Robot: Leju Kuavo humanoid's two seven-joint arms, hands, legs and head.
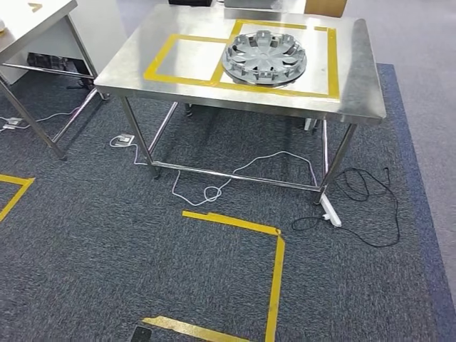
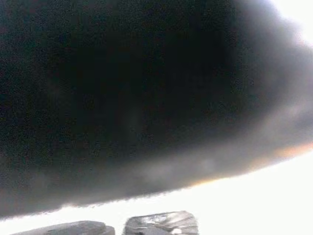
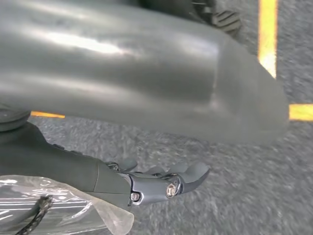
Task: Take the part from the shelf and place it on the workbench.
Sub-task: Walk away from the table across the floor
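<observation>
Head view: the part (image 1: pixel 263 58) — a grey wheel cover — lies flat on the steel counter (image 1: pixel 355 78), inside a yellow tape frame (image 1: pixel 333 64).
Right robot hand (image 3: pixel 167 182) hangs over carpet, fingers straight and holding nothing; the left one — cannot tell.

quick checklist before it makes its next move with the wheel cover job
1. Part on the workbench: ok. The wheel cover lies flat on the steel workbench.
2. Part inside the marking: ok. It sits within the right yellow taped box, not over the table edge.
3. Right hand free: ok. The right hand hangs over the carpet, fingers straight, holding nothing.
4. Left hand free: cannot tell. The left wrist view is dark and blurred.
5. Floor hazards: not ok. A black cable and a white cable trail on the carpet by the table legs.
</observation>
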